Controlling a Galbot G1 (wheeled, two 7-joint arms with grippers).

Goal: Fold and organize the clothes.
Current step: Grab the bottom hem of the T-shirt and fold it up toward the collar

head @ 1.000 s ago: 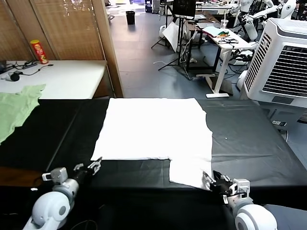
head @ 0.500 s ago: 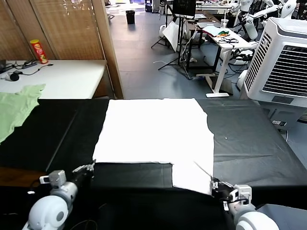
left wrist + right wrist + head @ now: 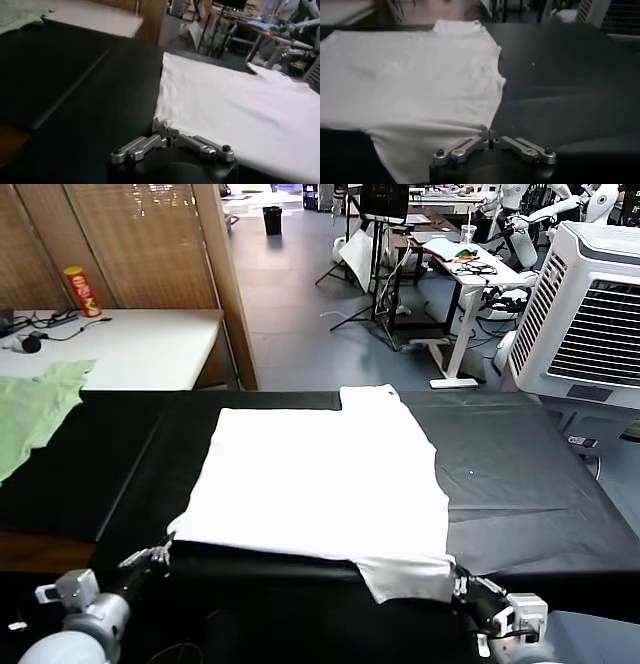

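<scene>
The clothes are a plain white T-shirt with its far part lying on the black table, its near edge held up off the table. My left gripper is shut on the shirt's near left corner. My right gripper is shut on the near right corner. Both pinched corners are pulled taut toward me. A sleeve sticks out at the far edge. No logo shows.
A pale green garment lies at the table's far left. A white side table with a red can stands behind it. A large white air cooler stands at the right, beyond the table.
Both grippers have drawn back toward me, lifting the shirt's near edge off the table. The left gripper has closed on its corner. A sleeve now shows at the far edge.
</scene>
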